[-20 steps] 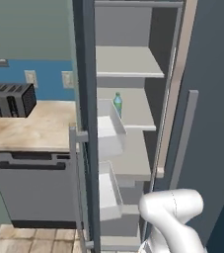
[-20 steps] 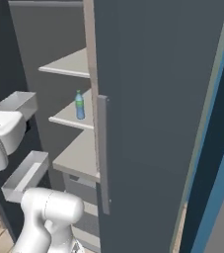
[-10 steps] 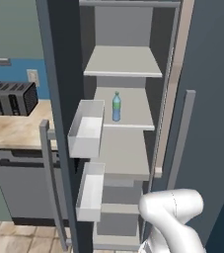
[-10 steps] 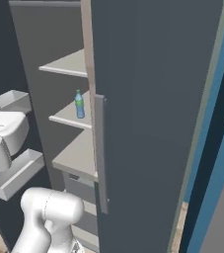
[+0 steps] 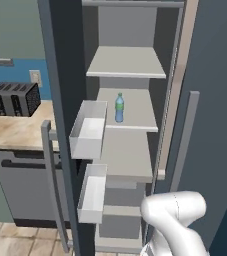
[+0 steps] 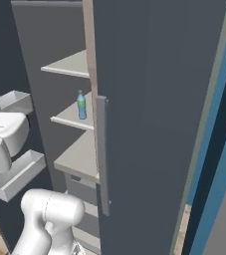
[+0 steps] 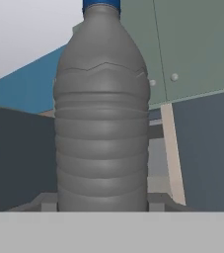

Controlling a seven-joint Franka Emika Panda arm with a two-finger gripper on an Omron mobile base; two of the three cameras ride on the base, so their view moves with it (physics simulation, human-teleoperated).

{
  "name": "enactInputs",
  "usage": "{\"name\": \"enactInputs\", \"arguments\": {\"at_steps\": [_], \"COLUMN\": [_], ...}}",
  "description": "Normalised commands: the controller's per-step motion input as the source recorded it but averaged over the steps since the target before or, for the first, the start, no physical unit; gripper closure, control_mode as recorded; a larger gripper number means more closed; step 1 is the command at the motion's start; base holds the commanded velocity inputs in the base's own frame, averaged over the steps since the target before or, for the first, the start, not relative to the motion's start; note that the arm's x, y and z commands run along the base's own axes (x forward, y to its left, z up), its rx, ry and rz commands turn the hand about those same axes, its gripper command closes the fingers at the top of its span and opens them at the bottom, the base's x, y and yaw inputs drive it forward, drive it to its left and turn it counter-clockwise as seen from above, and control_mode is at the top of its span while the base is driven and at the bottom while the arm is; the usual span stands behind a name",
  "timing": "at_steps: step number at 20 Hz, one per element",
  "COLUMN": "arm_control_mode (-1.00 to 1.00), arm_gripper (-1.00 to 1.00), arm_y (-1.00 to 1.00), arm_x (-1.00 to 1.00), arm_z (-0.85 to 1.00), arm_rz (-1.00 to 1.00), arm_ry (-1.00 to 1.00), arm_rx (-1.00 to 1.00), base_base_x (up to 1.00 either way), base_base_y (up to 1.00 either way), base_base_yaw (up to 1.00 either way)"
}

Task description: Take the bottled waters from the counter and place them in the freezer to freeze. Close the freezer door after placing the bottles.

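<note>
A smoky grey bottled water (image 7: 102,113) with a blue-looking cap stands upright right in front of the hand camera, and my gripper (image 7: 102,203) is shut on its lower body. The fingertips are hidden behind it. The other bottled water (image 5: 119,107), clear blue, stands on the middle shelf of the freezer (image 5: 130,62); it is seen from the other side as bottled water (image 6: 81,105). The freezer door (image 5: 60,125) hangs open to the left, its white inner bins (image 5: 87,130) facing the shelves. The beige counter (image 5: 15,132) lies to the left of the door.
A black toaster (image 5: 12,98) sits on the counter, with a grey dishwasher front (image 5: 25,190) below. The plain right door (image 6: 149,124) with its long handle (image 6: 102,154) stands shut beside the open compartment. My white arm (image 5: 172,220) rises low in front of the shelves.
The freezer door has swung wider open to the left over the last second, carrying its bins away from the shelves. The blue bottle has not moved.
</note>
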Motion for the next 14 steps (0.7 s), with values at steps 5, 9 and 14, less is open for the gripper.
{"name": "enactInputs", "arguments": {"at_steps": [5,9,14], "arm_control_mode": [1.0,1.0,1.0], "arm_gripper": [1.0,1.0,1.0], "arm_y": [0.0,0.0,0.0], "arm_x": [0.0,0.0,0.0], "arm_z": [0.0,0.0,0.0], "arm_rz": [0.0,0.0,0.0], "arm_ry": [0.0,0.0,0.0], "arm_rx": [0.0,0.0,0.0], "base_base_x": [0.01,0.04,0.01], "base_base_y": [0.08,0.0,0.0], "base_base_yaw": [0.01,0.21,0.27]}}
